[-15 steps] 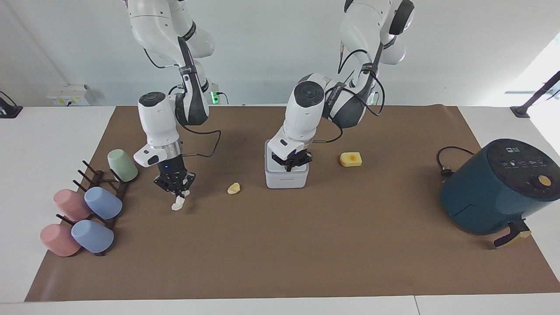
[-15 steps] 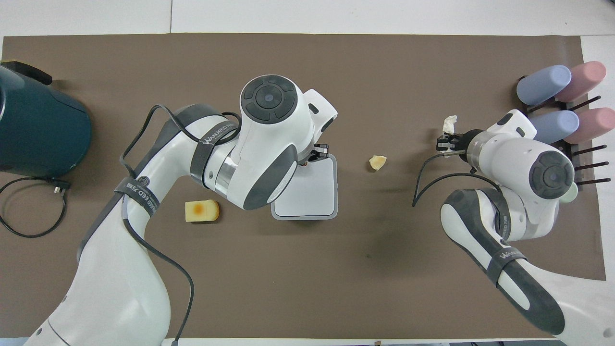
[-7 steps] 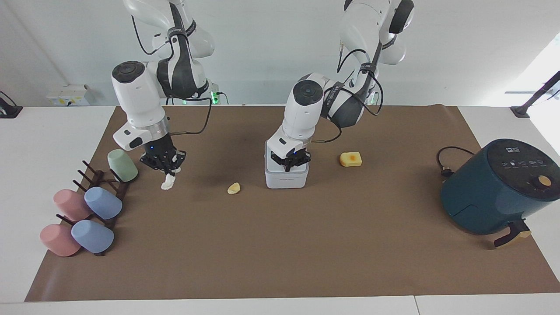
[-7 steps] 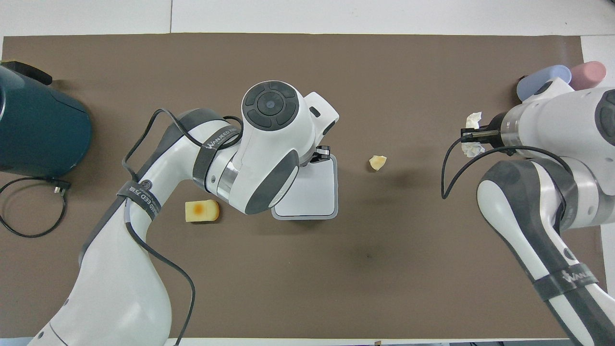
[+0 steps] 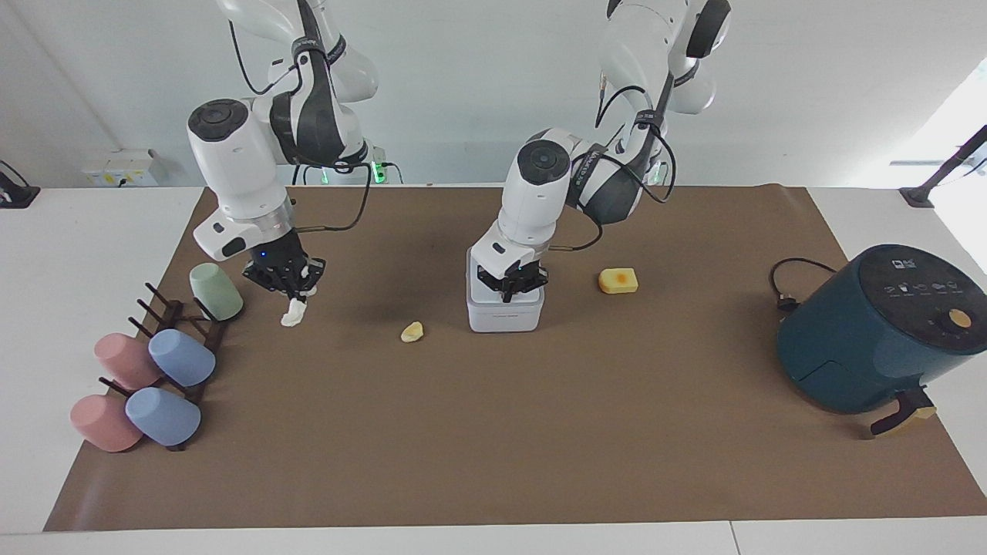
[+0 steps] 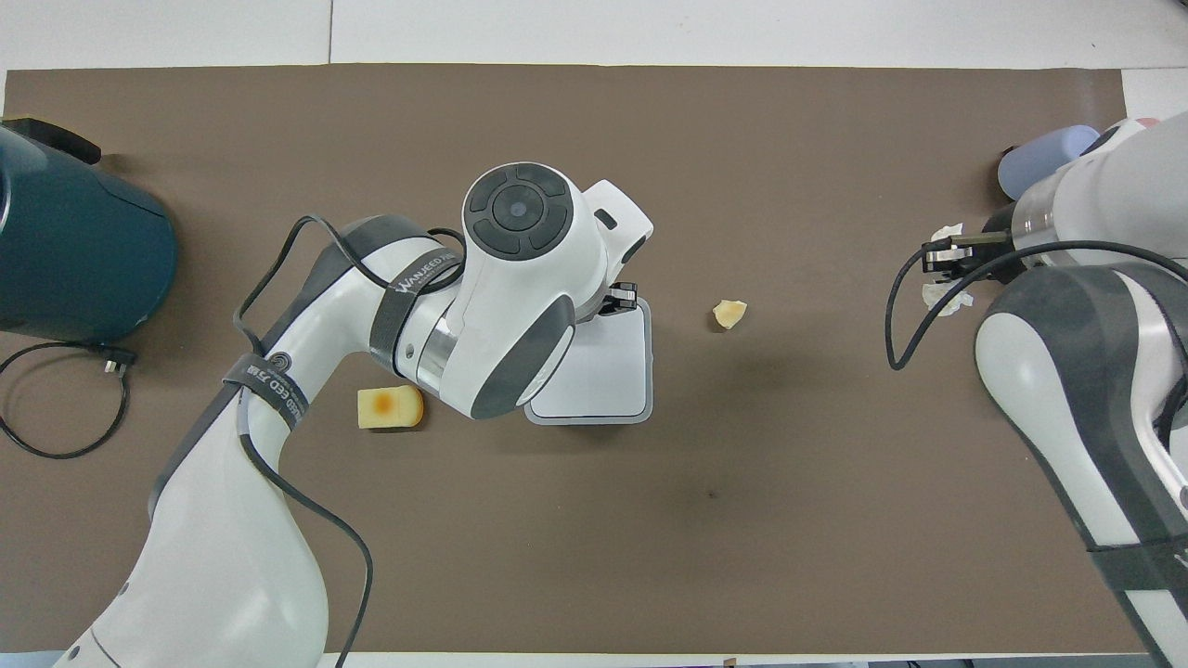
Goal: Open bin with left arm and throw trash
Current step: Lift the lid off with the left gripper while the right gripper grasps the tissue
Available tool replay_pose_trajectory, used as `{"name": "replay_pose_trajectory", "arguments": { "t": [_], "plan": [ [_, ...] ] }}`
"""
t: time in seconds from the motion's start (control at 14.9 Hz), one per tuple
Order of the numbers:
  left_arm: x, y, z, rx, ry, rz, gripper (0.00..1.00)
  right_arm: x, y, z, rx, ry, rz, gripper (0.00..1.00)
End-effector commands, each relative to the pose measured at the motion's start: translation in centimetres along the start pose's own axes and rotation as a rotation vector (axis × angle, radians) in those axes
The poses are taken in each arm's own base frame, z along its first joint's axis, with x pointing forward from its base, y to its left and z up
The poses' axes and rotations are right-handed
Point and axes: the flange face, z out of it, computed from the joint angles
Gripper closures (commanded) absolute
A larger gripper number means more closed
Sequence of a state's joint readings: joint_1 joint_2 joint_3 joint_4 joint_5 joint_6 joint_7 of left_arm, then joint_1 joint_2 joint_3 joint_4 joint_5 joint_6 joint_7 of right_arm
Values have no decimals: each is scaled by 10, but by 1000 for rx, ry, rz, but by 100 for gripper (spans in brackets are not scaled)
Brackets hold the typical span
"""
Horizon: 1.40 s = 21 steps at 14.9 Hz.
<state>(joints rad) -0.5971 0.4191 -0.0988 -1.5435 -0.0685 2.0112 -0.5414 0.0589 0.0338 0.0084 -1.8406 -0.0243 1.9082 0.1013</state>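
Mat: brown mat (image 5: 540,432) is lying across the white table (image 5: 69,254)
Appliance: dark teal appliance (image 5: 879,331) is sitting at the mat's left-arm end, its black cord (image 5: 786,281) trailing beside it
Cups: pastel cups (image 5: 154,370) are lying on a dark rack (image 5: 181,324) at the right-arm end

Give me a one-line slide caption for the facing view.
Left end effector shut on the closed bin's lid while the right end effector holds a tissue wad aloft beside the cup rack.
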Motion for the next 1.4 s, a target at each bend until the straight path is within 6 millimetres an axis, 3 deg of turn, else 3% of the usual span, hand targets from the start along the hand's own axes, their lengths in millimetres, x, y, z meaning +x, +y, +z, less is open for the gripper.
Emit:
{"name": "replay_pose_trajectory", "arguments": {
  "t": [0.0, 0.47, 0.67, 0.8, 1.0, 1.2, 1.34],
  "plan": [
    [-10, 1, 2, 5, -19, -3, 100, -4, 8, -15, 13, -5, 30, 100],
    [-22, -7, -59, -8, -35, -10, 100, -12, 7, -61, 14, 6, 29, 100],
    [-21, -32, -84, 11, -56, -28, 100, -14, -4, -64, 14, 5, 15, 100],
    [-25, -40, -105, 9, -52, -10, 100, -18, -42, -67, 19, 10, 67, 100],
    [-24, -74, -133, 15, -66, 9, 100, -27, -88, -65, 26, 16, 160, 100],
    [-25, -116, -163, 18, -77, 39, 100, -25, -138, -52, 109, 21, 236, 100],
    [-26, -151, -186, 18, -81, 65, 100, -28, -182, -42, 149, 35, 297, 100]
  ]
}}
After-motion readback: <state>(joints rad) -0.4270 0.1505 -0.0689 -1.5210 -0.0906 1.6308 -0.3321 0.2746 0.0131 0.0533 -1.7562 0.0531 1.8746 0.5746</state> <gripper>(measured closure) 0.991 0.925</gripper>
